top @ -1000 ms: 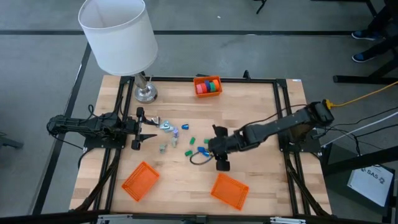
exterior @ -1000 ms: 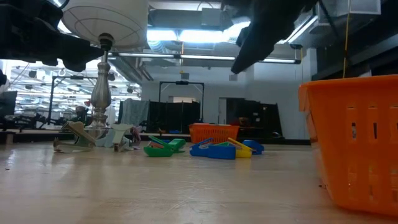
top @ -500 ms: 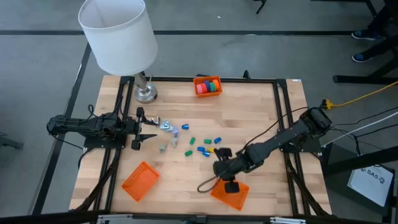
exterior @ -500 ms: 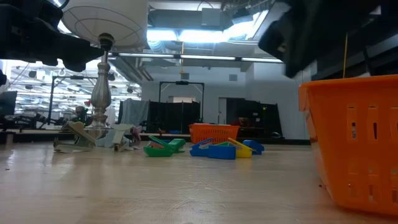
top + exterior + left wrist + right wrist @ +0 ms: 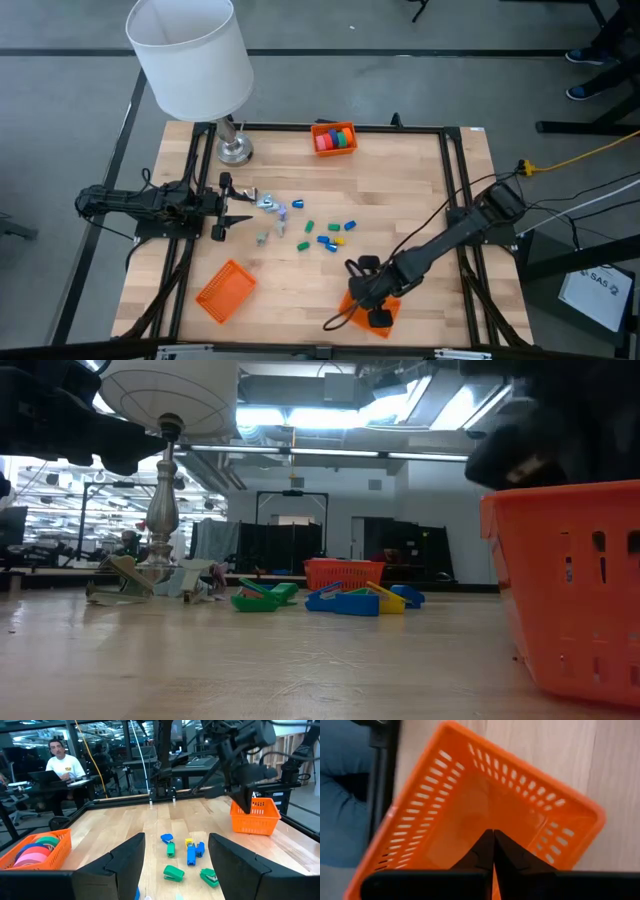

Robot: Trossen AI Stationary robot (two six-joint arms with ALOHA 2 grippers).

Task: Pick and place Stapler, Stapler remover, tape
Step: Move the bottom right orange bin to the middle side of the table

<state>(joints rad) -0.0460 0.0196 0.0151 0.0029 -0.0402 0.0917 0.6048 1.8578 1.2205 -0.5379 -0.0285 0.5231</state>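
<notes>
Small blue, green and yellow stapler-like pieces (image 5: 322,236) lie loose on the wood at mid-table, also in the left wrist view (image 5: 187,854). Pale grey pieces (image 5: 268,206) lie beside them, toward the left. The tape rolls (image 5: 335,137) sit in a small orange bin at the far edge, and show in the left wrist view (image 5: 35,851). My right gripper (image 5: 493,834) is shut, holds nothing, and points down over the orange basket (image 5: 365,305) at the near right. My left gripper (image 5: 232,205) waits open at the table's left.
A second orange basket (image 5: 225,290) lies at the near left. A lamp with a white shade (image 5: 190,55) stands on its metal base (image 5: 235,150) at the far left corner. A person (image 5: 62,765) sits beyond the table's far side.
My right gripper has swung from mid-table, beside the coloured pieces, toward the near edge. It has come down over the near-right orange basket and tipped further downward. The pieces on the table lie as before.
</notes>
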